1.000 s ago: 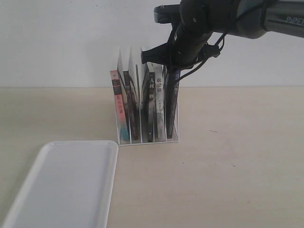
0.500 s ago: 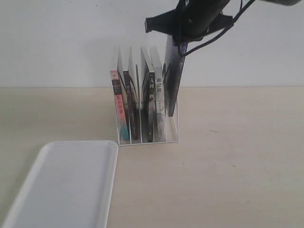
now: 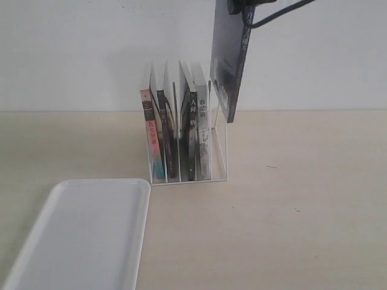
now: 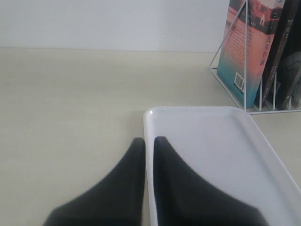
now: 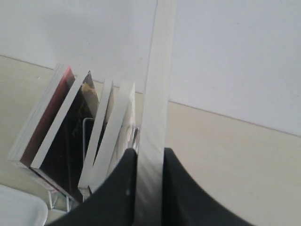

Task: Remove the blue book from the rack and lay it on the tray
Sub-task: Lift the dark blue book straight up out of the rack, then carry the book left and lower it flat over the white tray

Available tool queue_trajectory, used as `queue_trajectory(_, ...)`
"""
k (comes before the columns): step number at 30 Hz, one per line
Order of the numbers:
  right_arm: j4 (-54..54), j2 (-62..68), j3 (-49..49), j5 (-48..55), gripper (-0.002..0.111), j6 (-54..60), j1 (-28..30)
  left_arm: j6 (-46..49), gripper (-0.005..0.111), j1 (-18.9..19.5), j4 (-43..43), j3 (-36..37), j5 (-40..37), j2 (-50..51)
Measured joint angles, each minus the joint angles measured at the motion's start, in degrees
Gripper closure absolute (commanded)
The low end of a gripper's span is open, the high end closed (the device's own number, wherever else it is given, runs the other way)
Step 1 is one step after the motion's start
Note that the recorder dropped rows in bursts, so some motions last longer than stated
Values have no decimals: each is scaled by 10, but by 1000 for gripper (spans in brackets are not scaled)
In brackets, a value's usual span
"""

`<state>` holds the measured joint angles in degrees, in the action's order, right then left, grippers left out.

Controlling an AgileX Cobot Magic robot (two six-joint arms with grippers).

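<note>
The blue book (image 3: 228, 60) hangs upright in the air, above and just right of the white wire rack (image 3: 221, 158), its lower edge clear of the slots. My right gripper (image 3: 240, 7) holds its top at the upper edge of the exterior view. In the right wrist view that gripper (image 5: 149, 157) is shut on the book's white page edge (image 5: 158, 89). The white tray (image 3: 84, 235) lies flat at the front left. My left gripper (image 4: 148, 141) is shut and holds nothing; it shows over the tray's rim (image 4: 188, 110) and is not in the exterior view.
Several other books stay upright in the rack (image 4: 245, 56): a pink and teal one (image 3: 152, 136), dark-spined ones (image 3: 191, 136) and a pale grey-spined one (image 3: 204, 136). A white wall stands close behind the rack. Bare table lies to the right (image 3: 302, 199).
My right gripper has risen with the blue book, drawing it straight up out of the rack's rightmost slot. The arm has left most of the exterior view. The tray and other books stayed put.
</note>
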<state>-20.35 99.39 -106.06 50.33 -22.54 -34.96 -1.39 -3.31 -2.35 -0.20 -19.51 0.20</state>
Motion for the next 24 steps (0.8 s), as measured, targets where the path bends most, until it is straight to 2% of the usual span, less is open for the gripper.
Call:
queue_trajectory(7,-43,-108,56,11,108,4,-24,0,101,0,0,0,0,0)
queue_trajectory(16,-47,-266,239,-80,108,38,-77,0,101,0,0,0,0,0)
queue_trajectory(22,-48,-305,344,-195,108,71,-155,0,101,0,0,0,0,0)
queue_trajectory(24,-49,-297,368,-251,108,93,-207,0,101,0,0,0,0,0)
